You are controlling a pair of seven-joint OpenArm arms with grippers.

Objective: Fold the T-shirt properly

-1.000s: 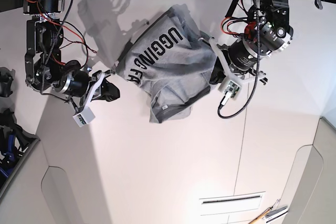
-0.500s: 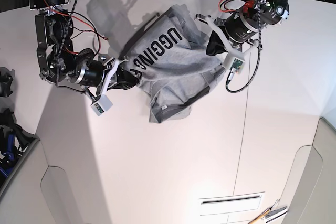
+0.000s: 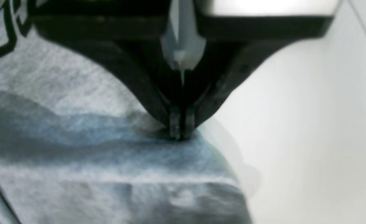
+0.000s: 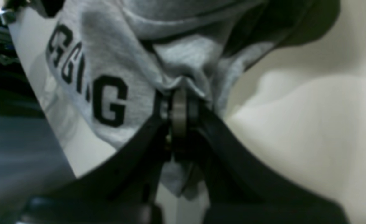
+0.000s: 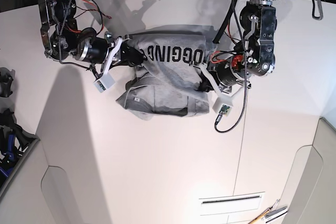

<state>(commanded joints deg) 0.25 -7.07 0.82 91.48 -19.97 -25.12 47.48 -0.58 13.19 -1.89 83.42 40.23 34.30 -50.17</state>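
Both the left gripper (image 3: 182,127) and right gripper (image 4: 183,109) pinch the grey T-shirt (image 5: 170,74) over a pale, smooth table (image 5: 157,171).

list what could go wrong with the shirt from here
The left tool pinches only a small bit of the T-shirt near its edge, so the fabric might slip out. Cloth is bunched at the right tool, so creases could get folded in. The lower part lies uneven, which may leave the fold crooked.

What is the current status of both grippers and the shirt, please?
Left gripper shut on shirt. Right gripper shut on shirt too. Shirt bunched, lettering partly showing, fold unfinished. Nothing seen in the way.
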